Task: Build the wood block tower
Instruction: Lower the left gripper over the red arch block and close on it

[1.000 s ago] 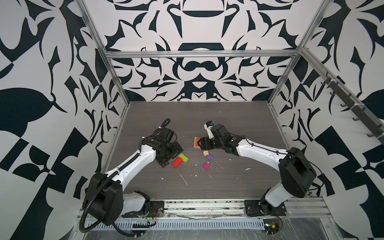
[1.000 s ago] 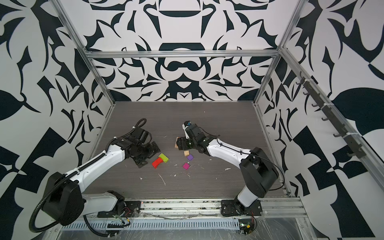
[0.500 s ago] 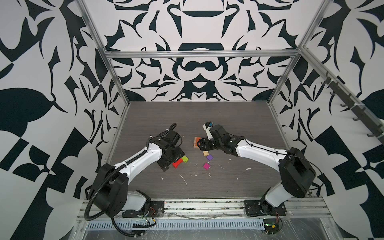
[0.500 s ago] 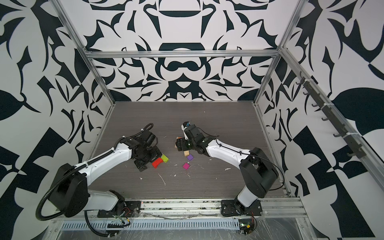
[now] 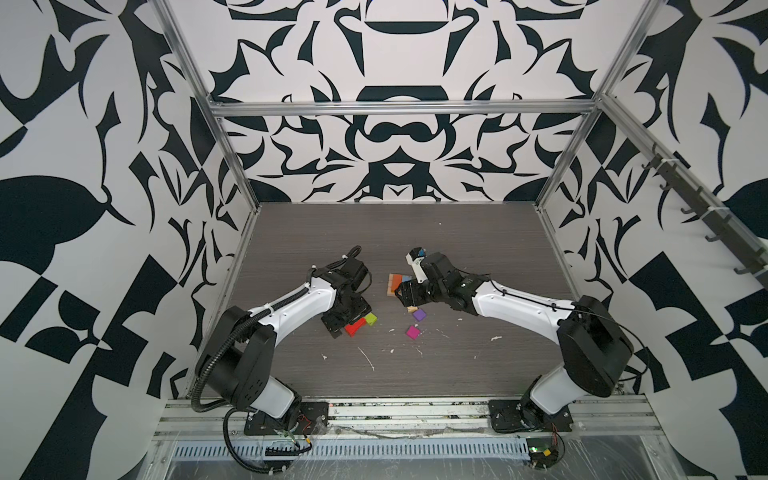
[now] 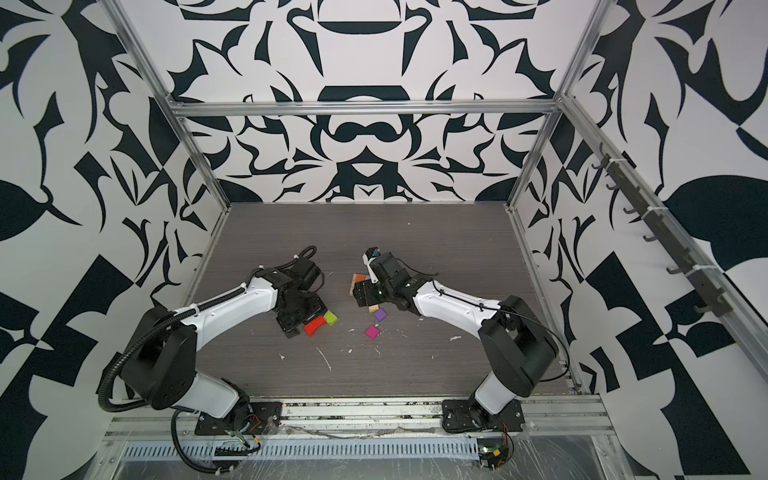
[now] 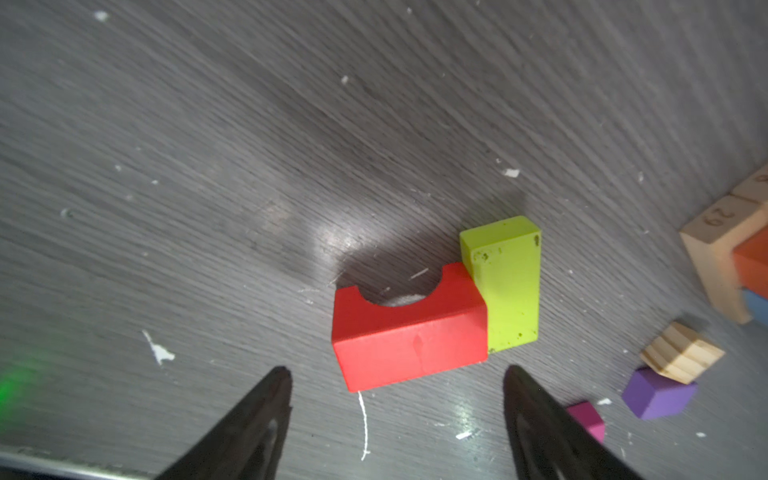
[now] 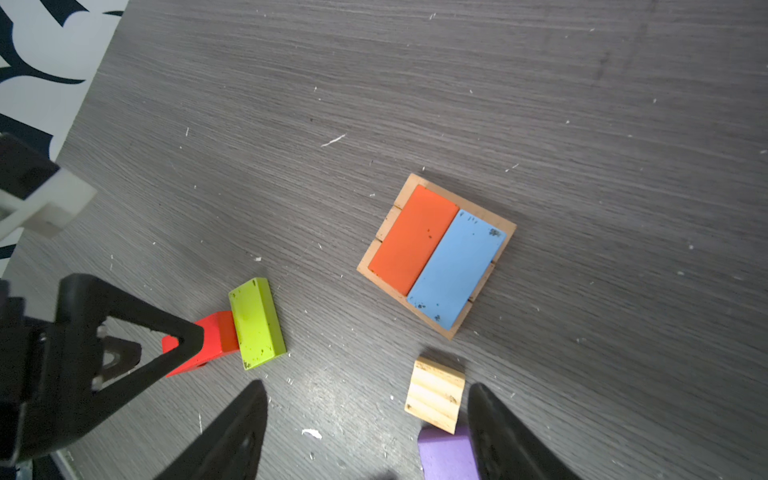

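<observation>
The left gripper (image 7: 395, 370) has come down a little over the last second, and now hangs low at the red arch-shaped wooden block (image 7: 409, 336). Its jaws have begun to narrow from their widest but are still apart. The 2 black fingertips (image 7: 282, 374) stand on either side of the block's near end, and no contact shows. Nothing is grasped yet. The lime-green wooden oblong (image 7: 509, 286) lies flat against 1 end of the red block, touching it, so a closing jaw on that side may nudge it.

The right gripper (image 8: 368, 385) has not moved in that time. It hovers with its jaws released and empty above the plain tan wooden cube (image 8: 436, 395) and the purple wooden cube (image 8: 444, 457). Both cubes lie on the table in the gap between its fingers, the purple one close to 1 finger. The magenta wooden cube (image 5: 412, 331) sits apart, nearer the front.

The wood block tower (image 8: 388, 224) stands mid-table, just beyond the tan cube. It has only a square plain-wood base with 2 oblongs lying side by side on it, the orange wooden oblong (image 8: 415, 239) and the blue wooden oblong (image 8: 455, 268).

I judge the step in hand to be picking up the red block for that coloured layer. With 5 blocks still loose on the table, the build looks less than half done.
</observation>
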Motion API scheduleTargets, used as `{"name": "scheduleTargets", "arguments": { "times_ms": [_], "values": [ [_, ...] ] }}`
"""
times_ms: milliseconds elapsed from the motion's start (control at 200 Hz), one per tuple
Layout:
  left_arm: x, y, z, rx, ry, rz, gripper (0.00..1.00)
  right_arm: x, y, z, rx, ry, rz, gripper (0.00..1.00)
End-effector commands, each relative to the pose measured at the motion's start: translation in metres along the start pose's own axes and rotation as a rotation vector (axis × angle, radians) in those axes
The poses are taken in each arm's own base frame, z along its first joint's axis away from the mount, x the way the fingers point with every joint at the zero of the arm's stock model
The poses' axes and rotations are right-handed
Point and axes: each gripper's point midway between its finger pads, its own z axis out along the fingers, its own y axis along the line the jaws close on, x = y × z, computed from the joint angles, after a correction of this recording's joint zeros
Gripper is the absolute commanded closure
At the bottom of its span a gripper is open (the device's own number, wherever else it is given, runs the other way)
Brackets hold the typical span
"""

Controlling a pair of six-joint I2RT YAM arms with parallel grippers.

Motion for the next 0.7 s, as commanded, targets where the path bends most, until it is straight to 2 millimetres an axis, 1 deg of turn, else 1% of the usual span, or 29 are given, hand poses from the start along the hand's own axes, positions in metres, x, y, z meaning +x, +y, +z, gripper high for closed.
{"name": "scheduleTargets", "arguments": {
  "times_ms": [0,210,530,695],
  "values": [
    [-0.003,-0.005,0.000,-0.011,-0.009,-0.004,0.19,-0.011,0.009,-0.014,-0.022,-0.046,-0.029,0.20],
    [-0.001,-0.008,0.007,-0.021,0.002,0.003,0.20,-0.010,0.005,-0.016,-0.006,-0.051,-0.034,0.20],
    [-0.001,-0.006,0.018,-0.045,0.012,0.006,0.22,-0.009,0.005,-0.016,-0.003,-0.048,-0.032,0.20],
    [-0.001,-0.001,0.022,-0.067,0.010,0.014,0.23,-0.008,0.005,-0.016,-0.007,-0.044,-0.033,0.20]
  ]
}}
